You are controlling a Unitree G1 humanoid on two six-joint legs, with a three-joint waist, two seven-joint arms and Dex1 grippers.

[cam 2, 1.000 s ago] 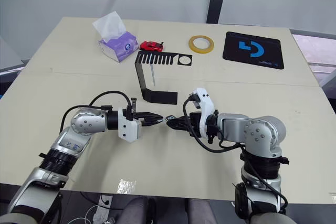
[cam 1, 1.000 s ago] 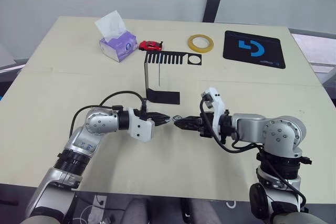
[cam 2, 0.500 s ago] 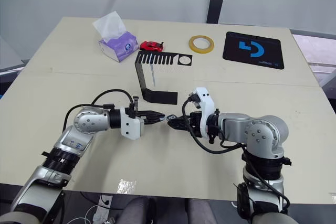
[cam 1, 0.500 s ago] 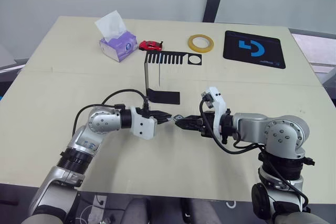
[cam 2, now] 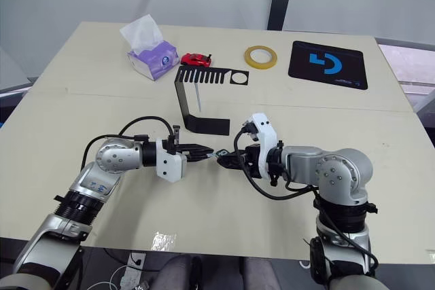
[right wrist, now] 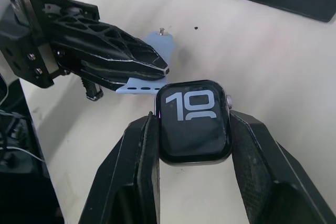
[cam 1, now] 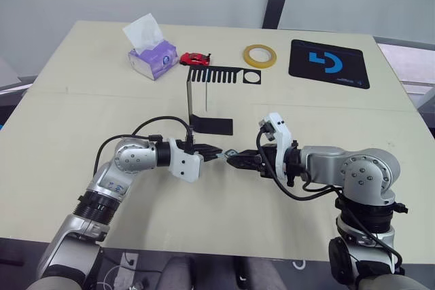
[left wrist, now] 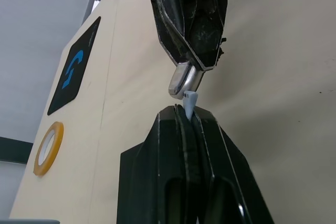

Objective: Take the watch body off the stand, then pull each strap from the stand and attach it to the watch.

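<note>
My right gripper is shut on the watch body, a rounded-square case with a dark screen showing "10". Facing it, my left gripper is shut on a pale blue-grey strap with small holes. The strap's tip pokes out between the left fingers and touches the watch body's silvery edge. Both grippers meet tip to tip low over the table, just in front of the black stand. A thin pale strip hangs from the stand's comb bar.
At the back of the table sit a tissue box, a red toy car, a yellow tape ring and a black mouse pad. The stand's foot lies close behind the grippers.
My left gripper has hardly moved, with the strap still close against the watch body. The right gripper has stayed almost in place.
</note>
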